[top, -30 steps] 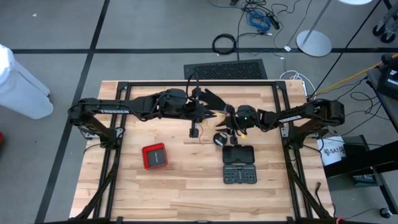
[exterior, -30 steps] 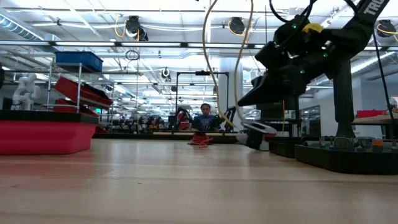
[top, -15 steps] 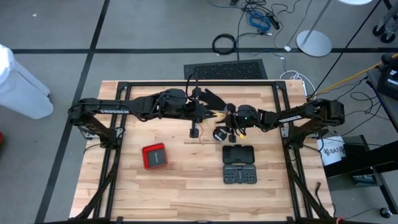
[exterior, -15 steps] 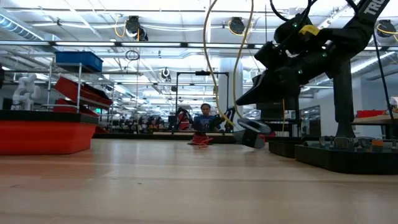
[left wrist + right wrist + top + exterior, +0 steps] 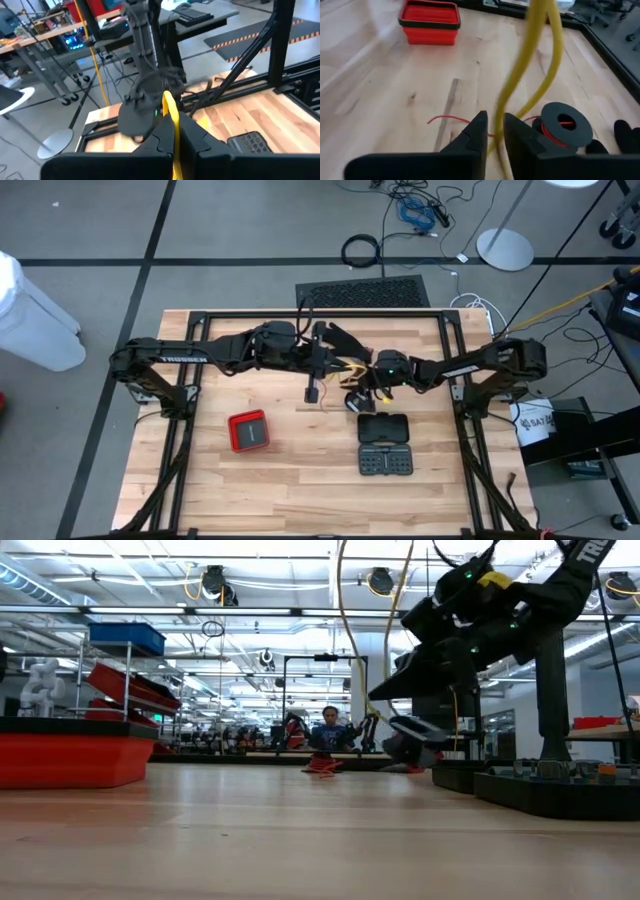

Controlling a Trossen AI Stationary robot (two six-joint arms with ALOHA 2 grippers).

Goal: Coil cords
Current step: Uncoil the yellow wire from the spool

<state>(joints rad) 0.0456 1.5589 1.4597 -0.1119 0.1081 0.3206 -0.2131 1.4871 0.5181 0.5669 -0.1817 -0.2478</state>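
Note:
A yellow cord runs in a tall loop between my two grippers above the table's middle. My left gripper is shut on it; it shows in the high view. My right gripper is shut on the same cord, close to the right of the left one. A black spool wound with thin red wire lies flat on the table under the right gripper, and its red tail trails over the wood. A small black cable bundle lies on the floor beyond the table. My left gripper pinches the yellow cord between its two fingers. The cord rises from the fingertips, clear of the table. My right gripper pinches the yellow cord between its two fingers, which slant down toward the table. Two strands rise from the fingers, off the table.
A red box stands at the near left of the middle. A black case of bits lies open at the near right, just beside the spool. Black frame rails run along the table's edges.
My right gripper has gone a little toward the table's left, toward my left gripper, and slightly up, with the yellow cord still in it. The cord's loop above has shifted with it. My left gripper has kept its hold.

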